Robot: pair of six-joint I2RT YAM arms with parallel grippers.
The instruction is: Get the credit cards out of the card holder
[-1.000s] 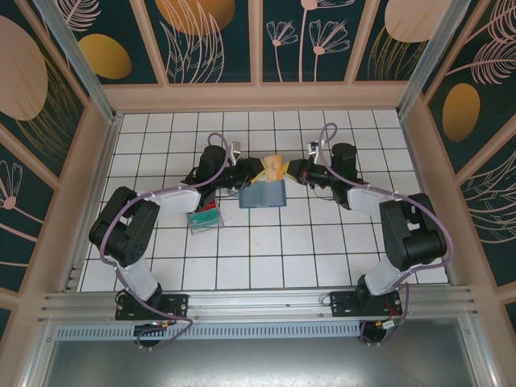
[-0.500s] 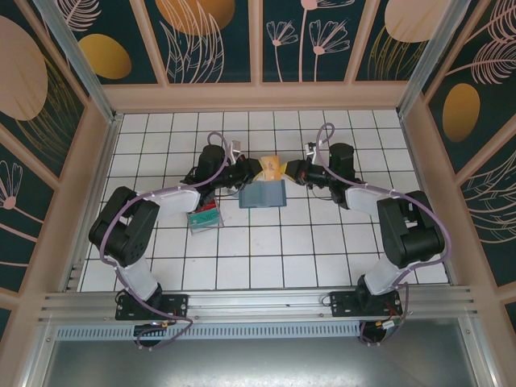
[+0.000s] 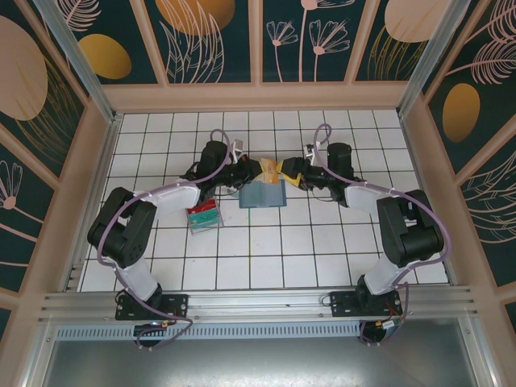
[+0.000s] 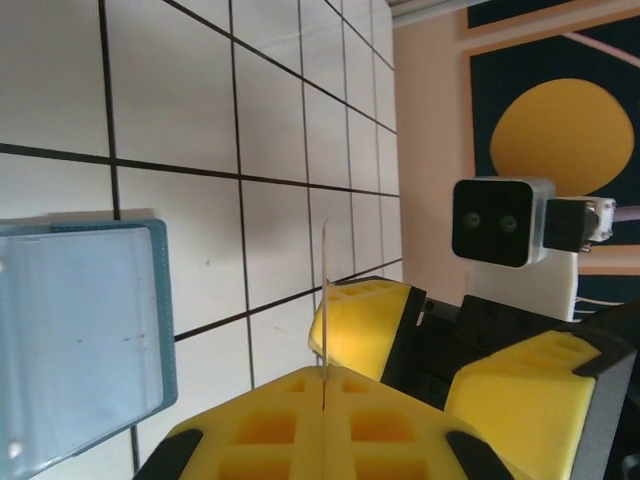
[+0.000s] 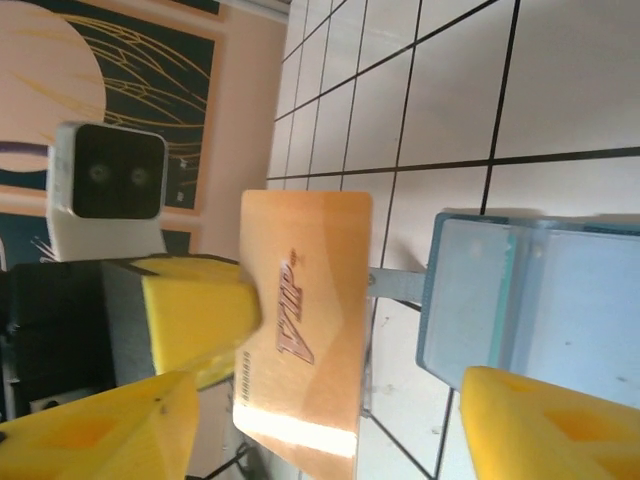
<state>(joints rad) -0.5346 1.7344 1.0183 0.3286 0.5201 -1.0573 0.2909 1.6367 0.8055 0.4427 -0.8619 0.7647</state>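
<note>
Yellow-orange card [image 5: 300, 330] is out of the card holder [image 3: 263, 195]. It stands on edge in the air just past the holder's far end, VIP lettering facing the right wrist camera. The left gripper [image 4: 324, 388] has it, jaws pressed together on the card, at the holder's far-left corner. Opposite, at the far-right corner, the right gripper [image 3: 290, 174] sits with jaws spread wide, fingertips close by the card; contact can't be judged. The holder lies flat on the white tiled table [image 3: 266, 258]. A clear tray [image 3: 204, 216] lies apart, to the holder's near-left.
</note>
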